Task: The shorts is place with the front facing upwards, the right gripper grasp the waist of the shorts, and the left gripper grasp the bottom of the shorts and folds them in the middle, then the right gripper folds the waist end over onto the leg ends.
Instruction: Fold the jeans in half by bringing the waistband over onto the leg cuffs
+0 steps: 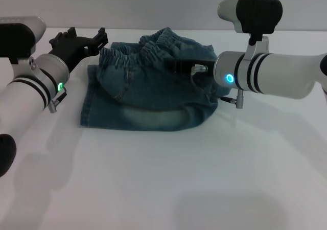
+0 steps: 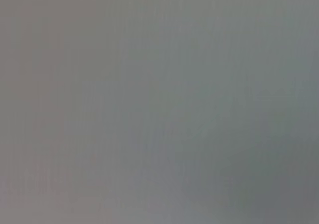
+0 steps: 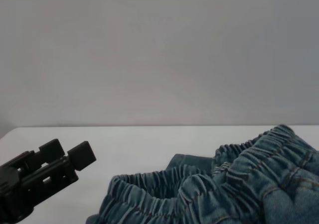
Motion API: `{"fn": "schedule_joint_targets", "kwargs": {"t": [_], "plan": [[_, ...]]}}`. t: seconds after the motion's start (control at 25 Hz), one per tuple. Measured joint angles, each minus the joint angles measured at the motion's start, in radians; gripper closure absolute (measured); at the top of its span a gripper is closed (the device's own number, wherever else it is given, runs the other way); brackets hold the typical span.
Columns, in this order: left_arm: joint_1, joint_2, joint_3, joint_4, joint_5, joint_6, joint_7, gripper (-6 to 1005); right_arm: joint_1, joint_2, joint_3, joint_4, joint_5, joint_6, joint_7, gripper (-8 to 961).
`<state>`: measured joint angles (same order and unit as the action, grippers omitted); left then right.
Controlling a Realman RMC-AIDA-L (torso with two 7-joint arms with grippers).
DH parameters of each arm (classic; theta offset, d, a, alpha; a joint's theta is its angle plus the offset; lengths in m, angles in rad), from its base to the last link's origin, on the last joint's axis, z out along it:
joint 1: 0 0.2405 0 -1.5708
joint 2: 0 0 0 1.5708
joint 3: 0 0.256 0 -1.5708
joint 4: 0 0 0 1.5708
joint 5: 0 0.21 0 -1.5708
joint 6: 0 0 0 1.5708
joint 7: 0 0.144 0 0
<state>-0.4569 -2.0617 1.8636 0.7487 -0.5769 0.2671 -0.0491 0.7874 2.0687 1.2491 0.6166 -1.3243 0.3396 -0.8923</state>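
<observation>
Head view, shorts: I see the shorts [image 1: 148, 87] on the white table [image 1: 163, 179], folded into a bundle, the ruffled waist [image 1: 135, 56] lying on top toward the far side.
Head view, right gripper: the right gripper [image 1: 179, 66] reaches in over the denim; I cannot tell whether it is clamped or apart.
Head view, left gripper: the left gripper [image 1: 84, 38] hovers just beside the waist's left end, fingers apart, holding nothing.
Left wrist view: uniform grey; nothing to report.
Right wrist view: the waist's gathers fill the near corner; the left gripper stands apart from the cloth.
Step, my judgement: the final fold, waist over leg ends.
Next move, my judgement: confirm the right grip, then lay the waist flat and let go.
</observation>
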Motion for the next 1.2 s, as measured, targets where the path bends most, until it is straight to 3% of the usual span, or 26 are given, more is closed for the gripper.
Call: {"fn": "schedule_joint_targets", "kwargs": {"t": [0.2,0.56,0.84,1.2], "plan": [[-0.004,0.000,0.000,-0.007,0.000,0.000,0.000,211,-0.009,0.001,0.008,0.006,-0.001,-0.001,-0.004,859],[-0.007,-0.001,0.000,-0.010,0.000,0.000,0.000,211,-0.020,0.001,0.002,0.067,-0.004,0.022,-0.019,939],[-0.019,-0.004,-0.006,-0.023,0.000,0.009,0.000,211,-0.022,0.005,-0.011,0.099,-0.007,0.067,-0.019,939],[0.029,-0.001,-0.064,-0.015,0.000,0.159,0.005,211,-0.024,0.007,-0.083,0.148,-0.006,0.090,-0.013,940]]}}
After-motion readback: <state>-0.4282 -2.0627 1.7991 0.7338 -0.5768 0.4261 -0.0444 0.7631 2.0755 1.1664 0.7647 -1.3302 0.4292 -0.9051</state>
